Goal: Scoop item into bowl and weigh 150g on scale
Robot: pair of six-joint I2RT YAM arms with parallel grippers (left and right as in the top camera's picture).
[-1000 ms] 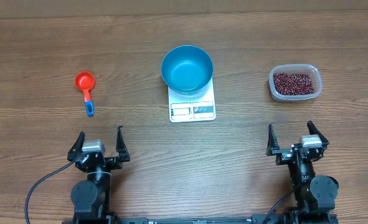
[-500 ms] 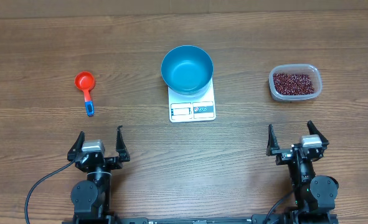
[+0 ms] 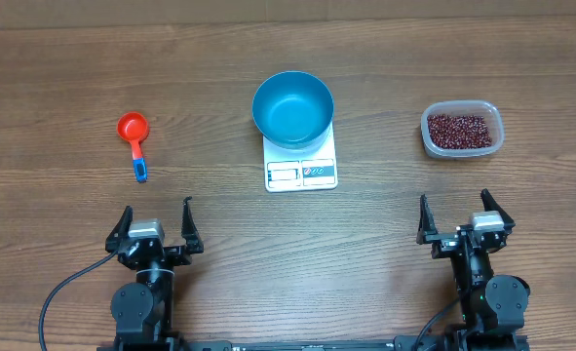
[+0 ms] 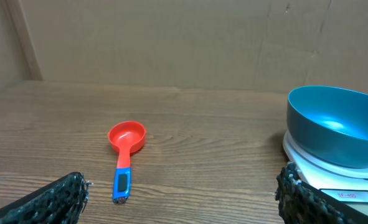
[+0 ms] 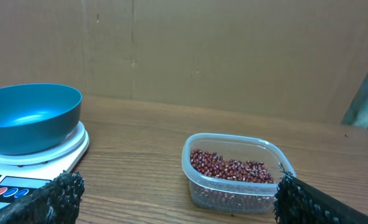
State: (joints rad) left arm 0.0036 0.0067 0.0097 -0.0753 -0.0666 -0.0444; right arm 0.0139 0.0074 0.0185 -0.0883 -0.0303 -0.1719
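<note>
- Many maroon beans [image 3: 458,130] are held in a clear tub [image 3: 428,138], upper right.
- A smooth blue bowl [image 3: 292,107] is set on the scale [image 3: 302,174].
- Left gripper [image 3: 157,207] and right gripper [image 3: 455,198] are spread open.

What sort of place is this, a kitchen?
Likely a robot test bench, not a kitchen: a wooden table backed by plain cardboard, and the left gripper and right gripper open before a staged scale, blue bowl and tub of beans.
</note>
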